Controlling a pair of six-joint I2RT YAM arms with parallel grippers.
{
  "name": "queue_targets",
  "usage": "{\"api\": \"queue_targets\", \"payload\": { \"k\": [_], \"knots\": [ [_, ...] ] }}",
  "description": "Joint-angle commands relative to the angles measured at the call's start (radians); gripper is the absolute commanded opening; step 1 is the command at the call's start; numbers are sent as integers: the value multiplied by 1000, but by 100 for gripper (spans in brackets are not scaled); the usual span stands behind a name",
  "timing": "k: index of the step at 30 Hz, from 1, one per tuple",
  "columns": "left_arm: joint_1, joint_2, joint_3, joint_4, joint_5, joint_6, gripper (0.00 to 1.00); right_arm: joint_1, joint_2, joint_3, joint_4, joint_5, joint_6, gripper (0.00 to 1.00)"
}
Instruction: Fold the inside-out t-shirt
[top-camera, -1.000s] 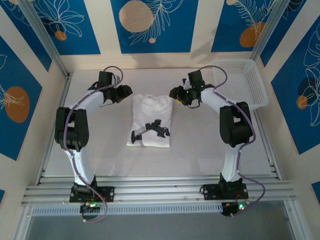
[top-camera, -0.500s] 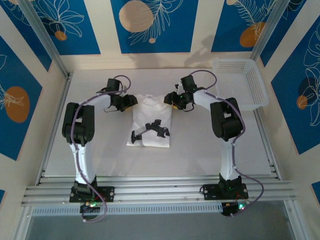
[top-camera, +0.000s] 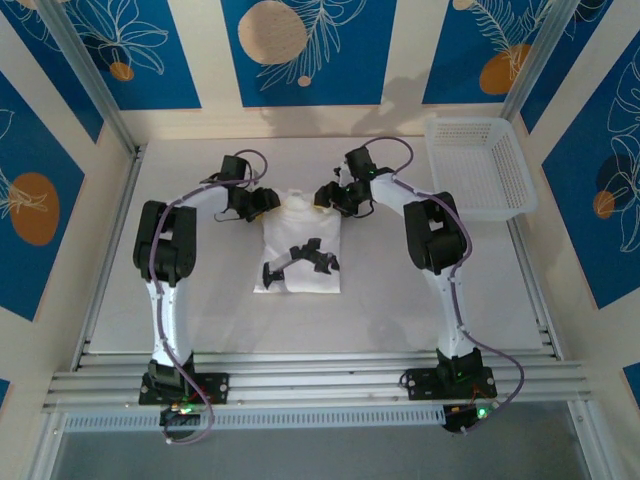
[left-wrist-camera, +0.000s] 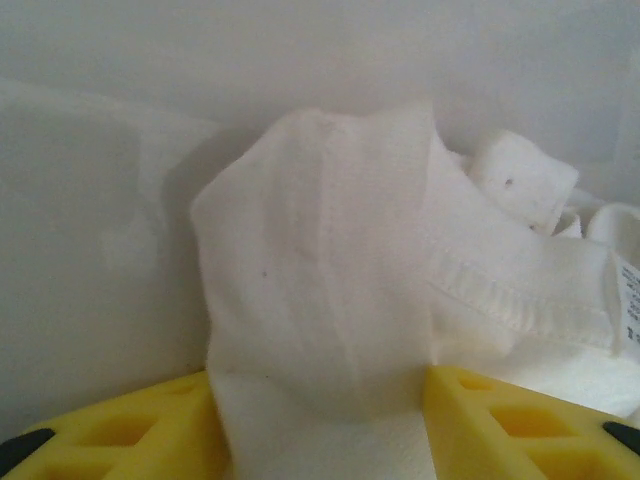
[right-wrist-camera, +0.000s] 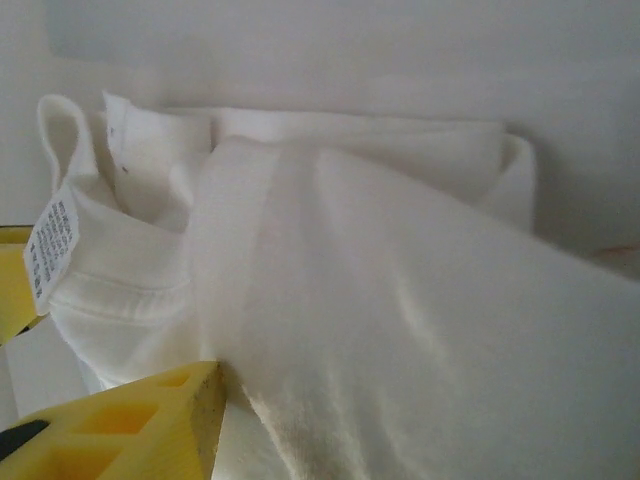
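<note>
While your left tool (left-wrist-camera: 318, 400) is open around the t-shirt (top-camera: 300, 255) at its 12 o'clock edge, mid desk (top-camera: 200, 300), you cannot tell whether the right tool (top-camera: 329, 196) grips cloth or merely sits under it; lift unevenly and the fold could skew or slip free

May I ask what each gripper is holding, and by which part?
The left gripper holds nothing yet, its fingers open around the t-shirt at its far left corner, beside the neck. The right gripper touches the far right corner; a grip cannot be told.
</note>
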Motion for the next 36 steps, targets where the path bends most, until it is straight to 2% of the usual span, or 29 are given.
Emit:
{"api": "queue_targets", "payload": {
  "k": [1, 4, 7, 9, 13, 16, 21, 24, 29, 34, 36],
  "knots": [
    [-39, 69, 31, 14, 3, -5, 53, 9, 53, 16, -73, -50, -12, 52],
    [-48, 87, 48, 10, 3, -13, 51, 13, 55, 27, -76, -62, -13, 50],
    [-53, 107, 54, 22, 19, -37, 43, 15, 57, 40, -77, -85, -17, 50],
    [-55, 117, 54, 35, 34, -54, 35, 18, 57, 48, -79, -98, -20, 50],
    [-56, 105, 56, 20, 3, -53, 12, 19, 40, 70, -105, -127, -22, 49],
    [-56, 90, 66, -26, -31, -19, 0, 3, -45, 38, -116, -72, -37, 51],
    [-56, 78, 71, -68, -51, 14, 0, -45, -203, -125, -35, 38, -43, 60],
    [-56, 70, 67, -65, -52, 12, 0, -62, -233, -197, 12, 77, -29, 63],
    [-57, 68, 72, -63, -48, 8, 0, -52, -179, -190, 9, 109, -10, 63],
    [-56, 67, 71, -66, -48, 8, 0, -13, -67, -83, -54, 104, -13, 62],
    [-56, 65, 68, -65, -48, 8, 0, 4, -27, -39, -79, 94, -13, 57]
  ]
}}
